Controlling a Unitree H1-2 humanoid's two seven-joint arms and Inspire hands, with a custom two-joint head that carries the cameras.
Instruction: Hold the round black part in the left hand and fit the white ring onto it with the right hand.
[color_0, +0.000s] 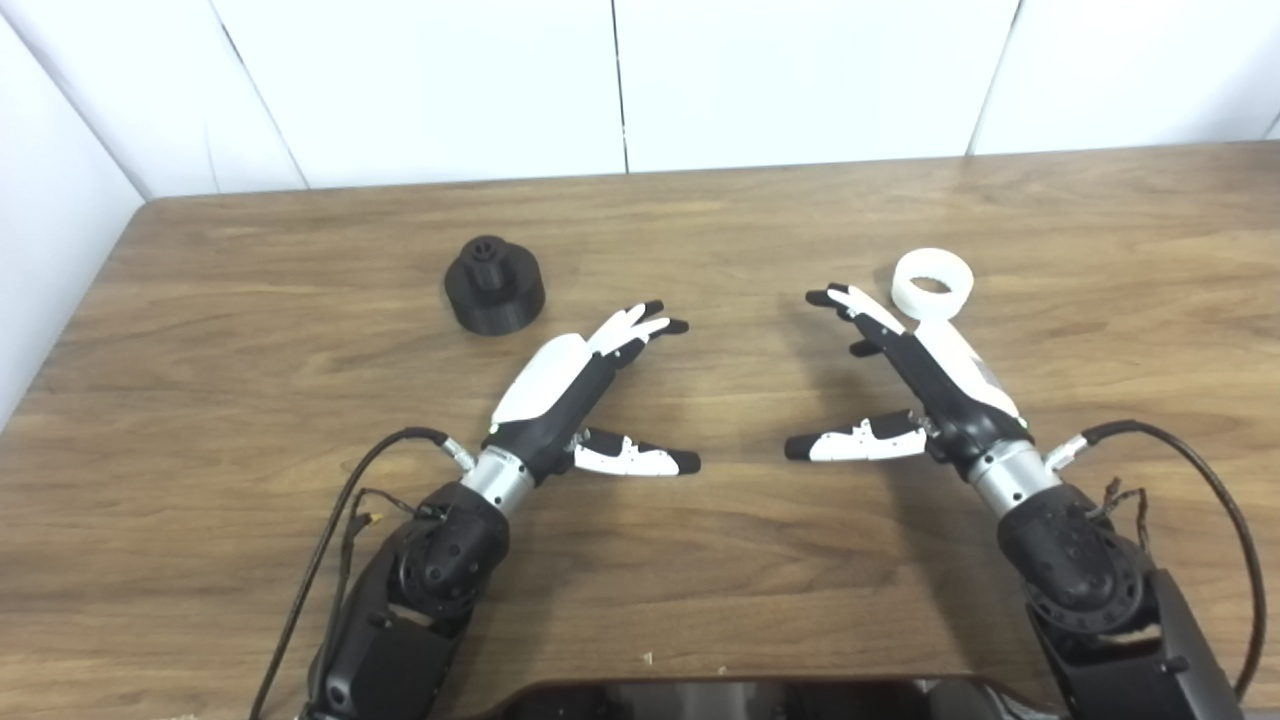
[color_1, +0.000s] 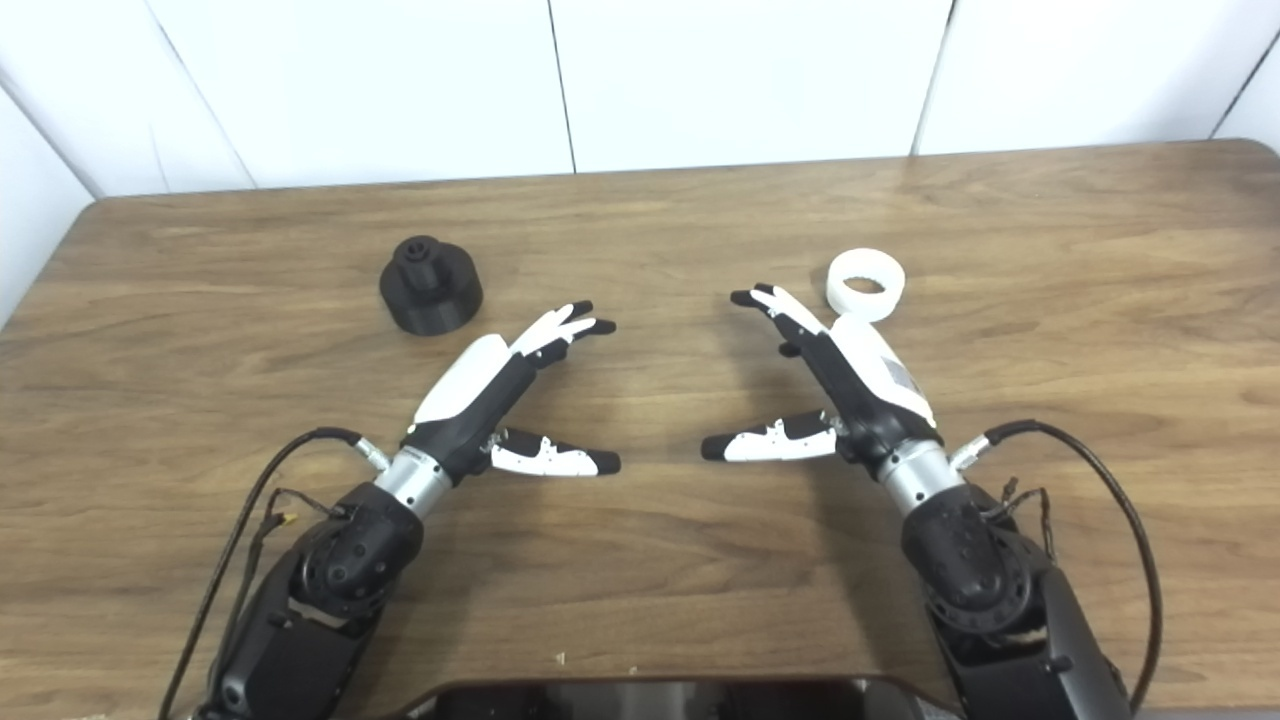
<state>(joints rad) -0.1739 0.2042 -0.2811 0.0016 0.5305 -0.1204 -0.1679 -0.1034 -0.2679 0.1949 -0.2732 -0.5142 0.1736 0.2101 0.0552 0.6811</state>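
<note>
The round black part (color_0: 494, 285) stands on the wooden table (color_0: 700, 230) at the left, with a small raised hub on top. My left hand (color_0: 585, 385) lies open to its right and nearer me, fingers stretched out, thumb apart, holding nothing. The white ring (color_0: 932, 284) rests flat on the table at the right. My right hand (color_0: 915, 375) is open too, its fingertips just left of the ring and its back right below it. I cannot tell whether it touches the ring.
White wall panels (color_0: 620, 80) stand behind the table's far edge. Cables (color_0: 330, 540) loop beside both forearms. A dark part of my body (color_0: 720, 700) shows at the bottom edge.
</note>
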